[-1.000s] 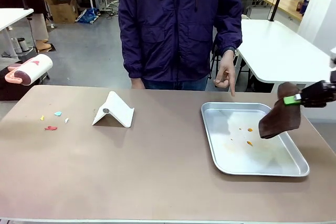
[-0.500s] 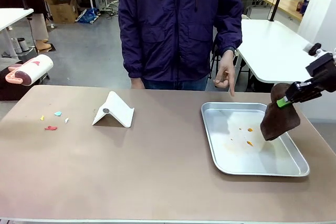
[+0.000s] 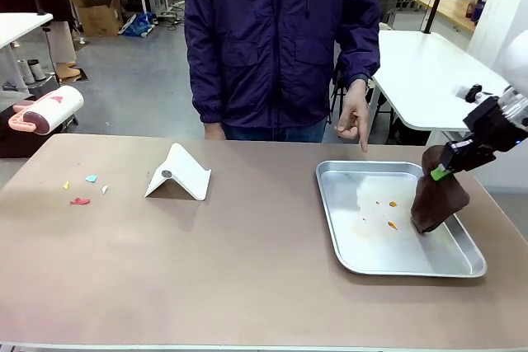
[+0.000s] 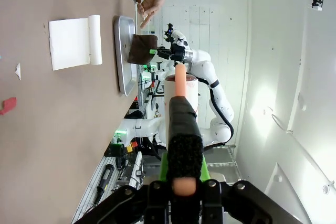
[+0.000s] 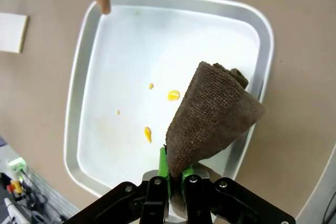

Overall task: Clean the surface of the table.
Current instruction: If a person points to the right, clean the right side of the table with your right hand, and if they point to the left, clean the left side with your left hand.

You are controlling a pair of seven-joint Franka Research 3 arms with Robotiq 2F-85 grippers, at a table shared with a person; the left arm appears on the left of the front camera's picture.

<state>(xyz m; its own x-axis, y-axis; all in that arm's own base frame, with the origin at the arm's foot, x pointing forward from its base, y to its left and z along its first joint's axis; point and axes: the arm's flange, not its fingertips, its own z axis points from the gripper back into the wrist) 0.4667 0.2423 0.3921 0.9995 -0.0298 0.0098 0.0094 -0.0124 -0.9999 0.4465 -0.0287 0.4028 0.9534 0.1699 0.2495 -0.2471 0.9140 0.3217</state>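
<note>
**Right tool swings in over the tray**

Since a second ago your right tool (image 3: 440,173) has come in from 3 o'clock, and the brown cloth (image 3: 437,199) it carries hangs lower and steeper than before, its bottom end down at the 3 o'clock rim of the metal tray (image 3: 330,220). You can see in the right wrist view that the right tool (image 5: 176,174) is clamped narrow on one corner of the cloth (image 5: 210,114), which drapes over the tray's (image 5: 73,108) rim. Nothing else has shifted.

Your left tool (image 4: 181,169) is closed tight on the pink handle of a lint roller (image 4: 181,93), held off the counter's 9 o'clock edge, clear of the top.

For room, take 12 o'clock as the person's side. The counter (image 3: 247,269) is a matte brownish-taupe slab with a thin pale edge at 6 o'clock. The tray fills most of the 3 o'clock half, near that side edge. The person's hand (image 3: 355,121) points a finger down at the tray's 12 o'clock rim. A white folded card (image 3: 177,175) stands toward 11 o'clock. The whole 6 o'clock band lies open.

Small coloured scraps (image 3: 82,190) lie on the counter at 9 o'clock. Orange spots (image 3: 392,224) sit inside the tray, just beside the cloth.
</note>
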